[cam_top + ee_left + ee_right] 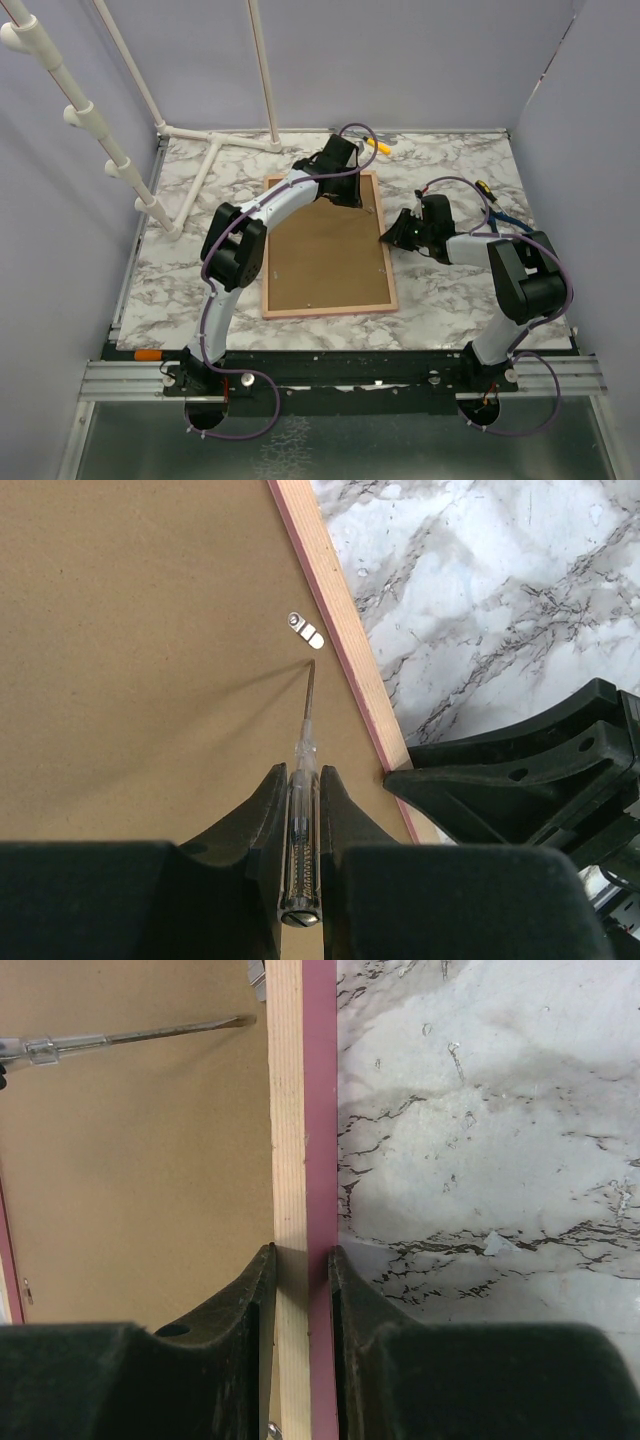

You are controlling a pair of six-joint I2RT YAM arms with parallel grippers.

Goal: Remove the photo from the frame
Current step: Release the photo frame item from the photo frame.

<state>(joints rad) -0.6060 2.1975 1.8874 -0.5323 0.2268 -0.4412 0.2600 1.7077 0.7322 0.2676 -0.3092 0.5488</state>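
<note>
The frame (320, 260) lies face down on the marble table, its brown fibreboard back up. The photo is hidden under the back. My left gripper (345, 192) is over the frame's far right part, shut on a clear-handled screwdriver (303, 810). The screwdriver's tip rests on the back just below a small metal clip (305, 630) by the pink border. My right gripper (390, 238) is shut on the frame's right border (300, 1110), one finger on each side of the rail. The screwdriver shaft (150, 1032) also shows in the right wrist view.
A white pipe rack (200, 170) stands at the back left. A yellow-handled tool (378, 144) lies at the back edge. Another small tool and a blue-handled one (495, 205) lie at the right. Purple walls close in on three sides.
</note>
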